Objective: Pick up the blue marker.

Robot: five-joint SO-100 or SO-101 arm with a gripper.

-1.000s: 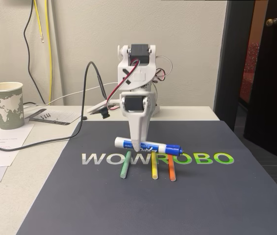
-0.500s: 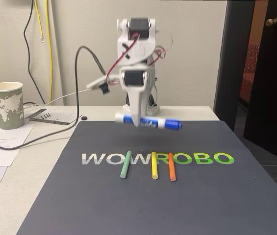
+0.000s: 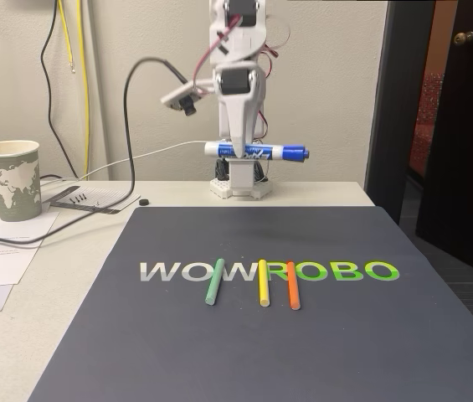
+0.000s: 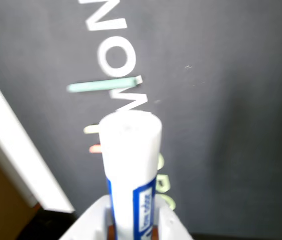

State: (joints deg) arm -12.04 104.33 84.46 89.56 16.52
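Note:
The blue marker (image 3: 257,152), white barrel with a blue label and blue cap, hangs level high above the dark mat, well clear of it. My white gripper (image 3: 237,153) points down and is shut on the barrel left of its middle. In the wrist view the marker (image 4: 130,170) sticks out toward the camera, white end foremost, clamped between the two white fingers (image 4: 173,224) at the bottom edge.
A dark WOWROBO mat (image 3: 253,335) covers the table, with green (image 3: 213,282), yellow (image 3: 263,283) and orange (image 3: 292,286) sticks lying near its middle. A paper cup (image 3: 8,178), papers and cables sit at the left. The arm's base (image 3: 239,184) stands behind the mat.
The gripper has lifted the marker from the mat near the sticks, up and back toward the arm's base. The sticks have not moved.

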